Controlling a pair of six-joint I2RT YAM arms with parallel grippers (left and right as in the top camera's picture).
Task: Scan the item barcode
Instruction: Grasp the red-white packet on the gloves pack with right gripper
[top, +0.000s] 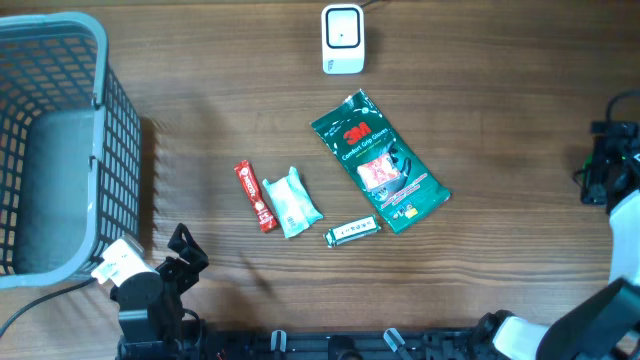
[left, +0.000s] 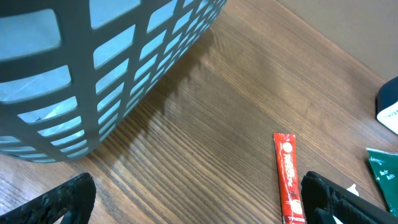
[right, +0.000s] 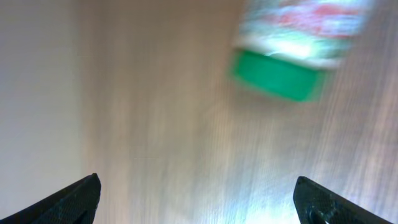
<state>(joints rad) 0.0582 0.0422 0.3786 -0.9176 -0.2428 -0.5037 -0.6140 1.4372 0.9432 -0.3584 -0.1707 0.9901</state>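
- Black jaws of the left gripper (left: 196, 193) stand wide apart over the wooden table (left: 236, 93), holding nothing. The right gripper (right: 199, 199) is likewise spread and empty, and its view is blurred.
- Just beside the left gripper's right finger lies the red stick packet (left: 286, 177). The green glove pack (top: 380, 165) lies mid-table, below the white scanner (top: 342, 38).
- We judge a pick comes next: pinch one item by a long edge, lift it level, and turn its barcode toward the scanner's face.
- We count five items: the glove pack, the red packet, a pale pouch (top: 292, 203), a small labelled bar (top: 353, 232) and a green-ended item by the right gripper. We also count one scanner and one grey basket (top: 120, 140).
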